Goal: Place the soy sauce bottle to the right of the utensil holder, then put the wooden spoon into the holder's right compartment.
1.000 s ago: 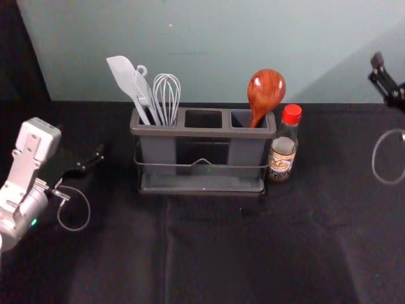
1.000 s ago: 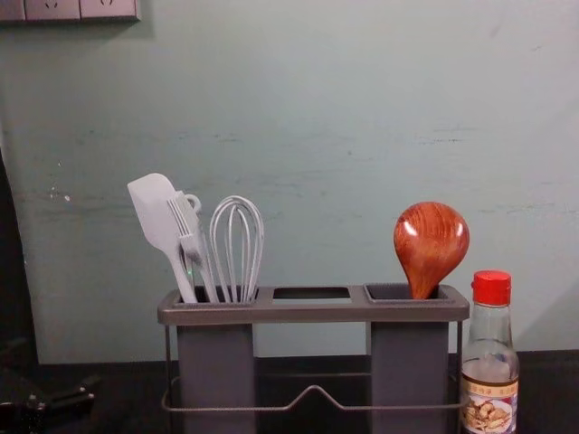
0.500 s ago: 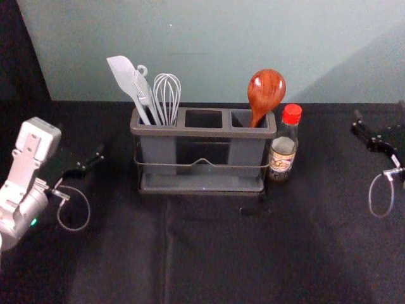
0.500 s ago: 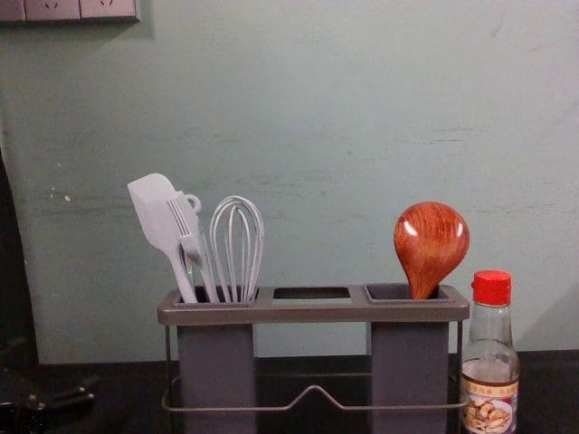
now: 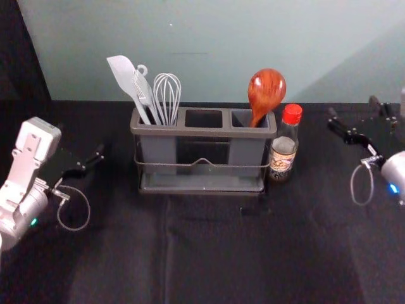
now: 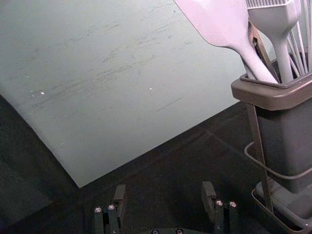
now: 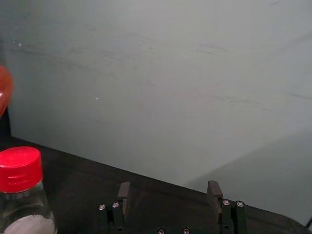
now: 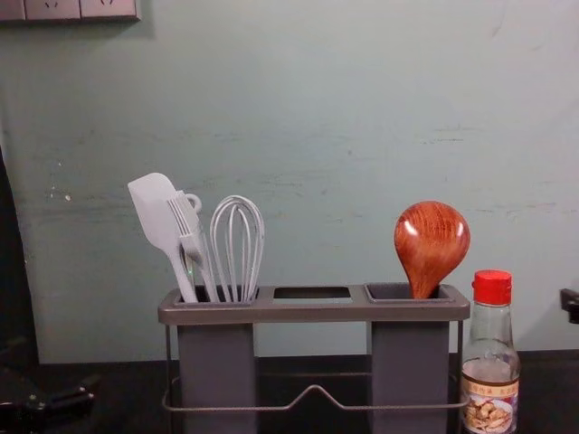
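Red-capped and upright, the soy sauce bottle (image 5: 283, 154) stands on the black worktop (image 5: 209, 253), left of the jaws of the right gripper (image 5: 352, 107) and just beside the right end of the utensil holder (image 5: 199, 132). Those jaws are spread wide apart, well away from the holder. Farther to their left, past the bottle, the wooden spoon (image 5: 266, 90) leans in the holder's right compartment, bowl up. The left gripper (image 5: 80, 139) is left of the holder, its jaws also wide apart; to their right, a spatula (image 5: 123, 75), a brush (image 8: 186, 226) and a whisk (image 5: 167, 95) fill the left compartment.
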Robot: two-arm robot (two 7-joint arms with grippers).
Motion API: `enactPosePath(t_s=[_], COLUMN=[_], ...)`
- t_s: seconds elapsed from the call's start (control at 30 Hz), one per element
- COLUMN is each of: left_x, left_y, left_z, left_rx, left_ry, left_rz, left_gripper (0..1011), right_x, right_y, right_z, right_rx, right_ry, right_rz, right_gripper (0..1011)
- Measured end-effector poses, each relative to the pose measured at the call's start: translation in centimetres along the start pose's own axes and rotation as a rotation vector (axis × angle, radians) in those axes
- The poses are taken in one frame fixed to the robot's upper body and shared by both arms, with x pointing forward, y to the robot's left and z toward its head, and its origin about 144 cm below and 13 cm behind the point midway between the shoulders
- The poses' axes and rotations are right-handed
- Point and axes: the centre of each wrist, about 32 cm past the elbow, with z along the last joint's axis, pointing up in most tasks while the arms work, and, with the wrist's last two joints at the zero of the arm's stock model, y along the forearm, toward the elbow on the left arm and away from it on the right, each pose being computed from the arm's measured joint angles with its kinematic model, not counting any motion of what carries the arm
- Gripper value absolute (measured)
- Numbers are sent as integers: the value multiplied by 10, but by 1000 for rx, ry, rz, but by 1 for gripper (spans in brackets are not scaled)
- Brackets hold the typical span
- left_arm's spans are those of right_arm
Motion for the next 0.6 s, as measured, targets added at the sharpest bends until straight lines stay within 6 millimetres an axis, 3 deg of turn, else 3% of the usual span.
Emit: enactPosePath(t_s=[0.6], left_x=[0], left_y=[0], left_z=[0], left_rx=[0], left_ry=[0], left_rz=[0], left_gripper=[1000], right_x=[-20], right_y=[9], right_z=[-9], right_rx=[-27], right_ry=[11], right_rz=[56], right_gripper=[1002])
